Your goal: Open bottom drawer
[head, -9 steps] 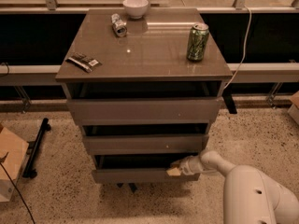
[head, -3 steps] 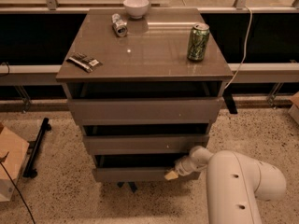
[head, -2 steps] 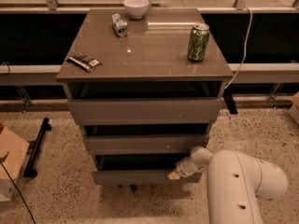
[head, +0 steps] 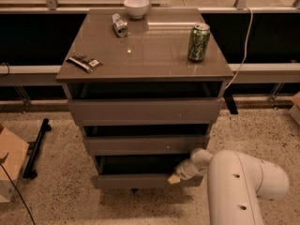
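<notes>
The bottom drawer (head: 136, 181) is the lowest of three taupe-grey fronts on the cabinet (head: 140, 55). It stands pulled out a little, and its dark inside shows above the front. My gripper (head: 176, 176) is at the drawer's right end, at the top edge of the front, on the end of my white arm (head: 243, 186) that comes in from the lower right.
On the cabinet top stand a green can (head: 198, 42), a white bowl (head: 136, 7), a small crushed can (head: 119, 25) and a dark snack packet (head: 84, 62). A cardboard box (head: 9, 170) and a black stand (head: 36, 146) are on the speckled floor at left. A cable (head: 241, 55) hangs at right.
The arm's elbow has swung in closer to the cabinet since three seconds ago. The gripper stays at the drawer's right end and the drawer looks a little further out than before.
</notes>
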`<state>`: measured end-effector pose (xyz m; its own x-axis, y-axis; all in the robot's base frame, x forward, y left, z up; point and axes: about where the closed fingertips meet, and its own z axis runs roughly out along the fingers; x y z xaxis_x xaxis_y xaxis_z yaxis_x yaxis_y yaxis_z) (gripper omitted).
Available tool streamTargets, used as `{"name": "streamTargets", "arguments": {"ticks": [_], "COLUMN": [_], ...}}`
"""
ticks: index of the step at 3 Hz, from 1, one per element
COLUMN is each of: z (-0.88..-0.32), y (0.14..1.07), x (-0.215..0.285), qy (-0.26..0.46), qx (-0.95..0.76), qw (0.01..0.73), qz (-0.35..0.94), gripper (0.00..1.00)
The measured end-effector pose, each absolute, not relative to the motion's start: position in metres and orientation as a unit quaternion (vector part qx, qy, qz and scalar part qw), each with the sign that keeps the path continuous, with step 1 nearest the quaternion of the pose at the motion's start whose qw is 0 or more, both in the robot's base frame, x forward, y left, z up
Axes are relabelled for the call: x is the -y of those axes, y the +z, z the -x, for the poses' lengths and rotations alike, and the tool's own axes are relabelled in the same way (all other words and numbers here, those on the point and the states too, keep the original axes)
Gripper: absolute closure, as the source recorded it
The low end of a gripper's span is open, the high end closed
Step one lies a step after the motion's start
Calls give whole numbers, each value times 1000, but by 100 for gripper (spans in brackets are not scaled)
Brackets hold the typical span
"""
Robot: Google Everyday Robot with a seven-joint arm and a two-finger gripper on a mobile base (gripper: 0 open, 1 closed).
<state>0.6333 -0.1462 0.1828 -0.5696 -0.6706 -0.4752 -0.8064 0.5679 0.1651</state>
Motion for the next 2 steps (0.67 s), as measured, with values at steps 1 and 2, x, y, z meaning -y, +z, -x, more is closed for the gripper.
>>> {"name": "streamTargets", "arguments": {"ticks": [1,2], "z": [-633,-597], "y": [183,176], "x": [146,140], "qy": [185,208], "qx": [-866,-881], "qw": [183,182], "qz": [426,385], "gripper": [75,52]}}
